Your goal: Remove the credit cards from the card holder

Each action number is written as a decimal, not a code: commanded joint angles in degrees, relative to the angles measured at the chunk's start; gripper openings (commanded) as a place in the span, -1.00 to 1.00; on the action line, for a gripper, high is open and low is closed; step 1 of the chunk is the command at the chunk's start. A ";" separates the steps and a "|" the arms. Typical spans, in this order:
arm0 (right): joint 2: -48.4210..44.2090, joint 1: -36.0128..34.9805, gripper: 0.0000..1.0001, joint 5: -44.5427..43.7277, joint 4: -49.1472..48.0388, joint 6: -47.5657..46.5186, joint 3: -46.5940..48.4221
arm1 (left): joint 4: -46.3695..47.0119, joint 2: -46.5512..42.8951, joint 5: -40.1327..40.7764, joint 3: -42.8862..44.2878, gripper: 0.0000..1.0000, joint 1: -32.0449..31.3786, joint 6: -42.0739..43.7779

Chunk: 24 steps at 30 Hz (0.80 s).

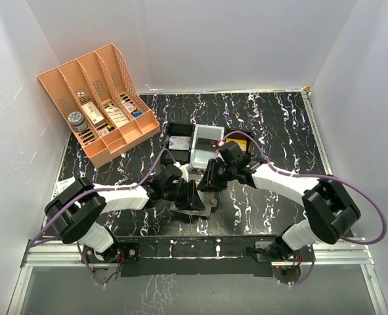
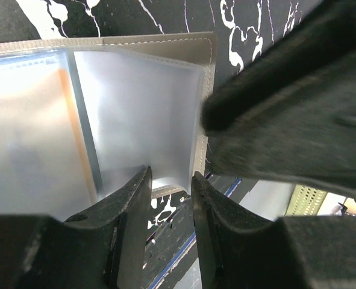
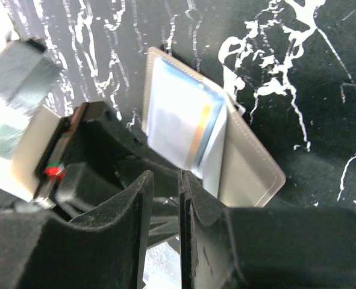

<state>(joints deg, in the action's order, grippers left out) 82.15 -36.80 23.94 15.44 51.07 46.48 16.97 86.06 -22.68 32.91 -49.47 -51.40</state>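
The card holder (image 2: 165, 78) lies opened flat on the marble table, its clear sleeves facing up. A pale credit card (image 2: 75, 120) with an orange stripe shows through one sleeve; in the right wrist view the same card (image 3: 205, 120) sits inside the card holder (image 3: 250, 162). My left gripper (image 2: 168, 177) stands partly open, its tips straddling the holder's near edge, with bare table showing in the gap. My right gripper (image 3: 164, 176) has a narrow empty gap, one fingertip at the sleeve's edge. From above, both grippers (image 1: 192, 193) (image 1: 210, 180) meet over the holder (image 1: 205, 209).
Two black trays with a whitish one between them stand just behind the grippers. The orange lattice organiser (image 1: 102, 98), holding small items, sits at the back left. White walls close in the table on three sides.
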 commanded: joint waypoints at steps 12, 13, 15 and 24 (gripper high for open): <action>7.12 -0.90 -0.54 -4.54 2.36 -4.04 -2.00 | -16.22 -11.52 10.99 4.80 0.06 -0.49 6.77; 7.08 -0.97 -0.50 -3.95 1.60 -4.08 -2.33 | -18.90 -13.31 12.80 5.66 0.12 -0.47 7.57; 6.53 -1.11 -0.45 -3.77 0.70 -4.01 -2.69 | -23.83 -16.19 16.16 7.15 0.23 -0.29 9.00; 6.74 -3.23 -0.30 -6.63 2.44 -4.74 1.50 | -29.49 -16.68 17.32 5.76 0.25 4.88 7.15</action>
<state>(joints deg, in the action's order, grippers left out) 89.30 -38.72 19.64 17.98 47.64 44.58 -8.29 67.79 -6.04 40.05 -46.50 -43.64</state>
